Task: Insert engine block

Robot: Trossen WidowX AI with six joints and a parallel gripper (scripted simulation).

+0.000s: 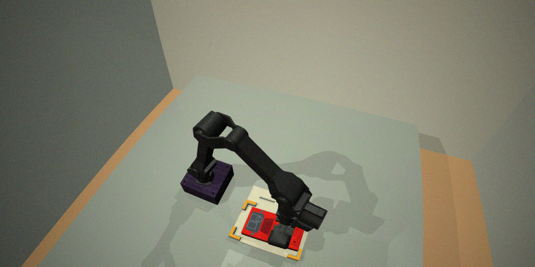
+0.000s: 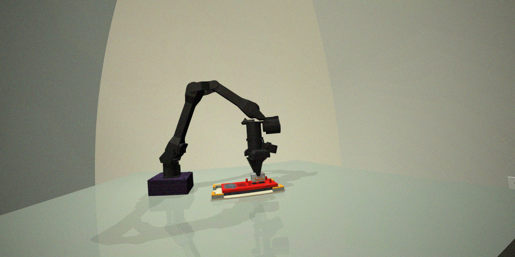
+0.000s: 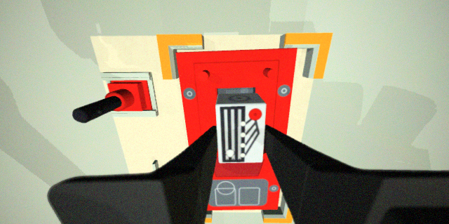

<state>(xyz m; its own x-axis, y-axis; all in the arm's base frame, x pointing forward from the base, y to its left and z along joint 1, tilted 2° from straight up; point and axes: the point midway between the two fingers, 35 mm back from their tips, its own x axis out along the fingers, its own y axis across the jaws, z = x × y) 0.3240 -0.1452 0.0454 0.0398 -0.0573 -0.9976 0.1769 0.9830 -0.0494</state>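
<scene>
The engine block (image 2: 257, 177) (image 3: 240, 133), white with a striped printed face and a red dot, is between the fingers of my gripper (image 3: 239, 130), which is shut on it. In the exterior view its lower edge is very close over the opening of the red car body (image 1: 296, 238) (image 2: 243, 184) (image 3: 203, 119). A dark strip of the opening (image 3: 236, 90) shows past the block's far end in the wrist view. I cannot tell whether the block's bottom has entered it. The block's slot side and the rib cannot be made out. The top view has the block hidden behind the gripper.
The car body lies on a cream base plate (image 2: 248, 195) (image 3: 168, 119) between orange corner brackets (image 3: 180, 39) (image 1: 234, 233). Red posts (image 2: 246, 180) (image 2: 270, 181) stand up close to the block. A red part with a black shaft (image 3: 98, 109) sits in a holder left in the wrist view.
</scene>
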